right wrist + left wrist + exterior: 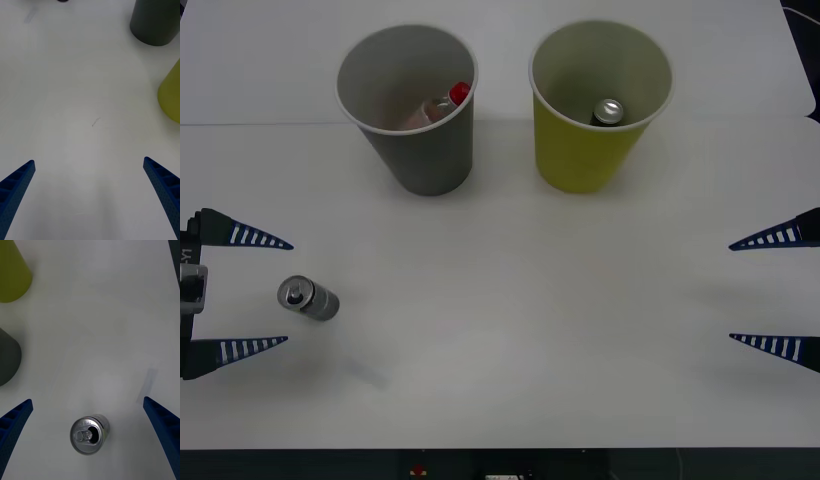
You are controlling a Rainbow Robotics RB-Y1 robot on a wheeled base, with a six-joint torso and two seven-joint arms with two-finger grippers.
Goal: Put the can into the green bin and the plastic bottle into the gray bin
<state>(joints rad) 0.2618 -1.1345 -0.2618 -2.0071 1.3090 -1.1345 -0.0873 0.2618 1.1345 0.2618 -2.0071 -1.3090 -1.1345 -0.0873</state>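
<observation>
Tabletop (pixel 510 330) with the gray bin (pixel 415 150) and green bin (pixel 590 150) upright near its far edge. The plastic bottle (pixel 442 105) lies inside the gray bin; a darker can (pixel 608 111) stands in the green bin. The can (pixel 308 298) stands upright near the left edge, between the spread-wide fingers of the left gripper (pixel 255 292). The right gripper (pixel 765 290), at the right edge, is spread wide, holding nothing

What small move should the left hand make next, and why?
Probably ease the open left hand forward and close on the small silver-gray metal can: it stands upright between the fingers, not yet in the large yellow-green bin.
</observation>
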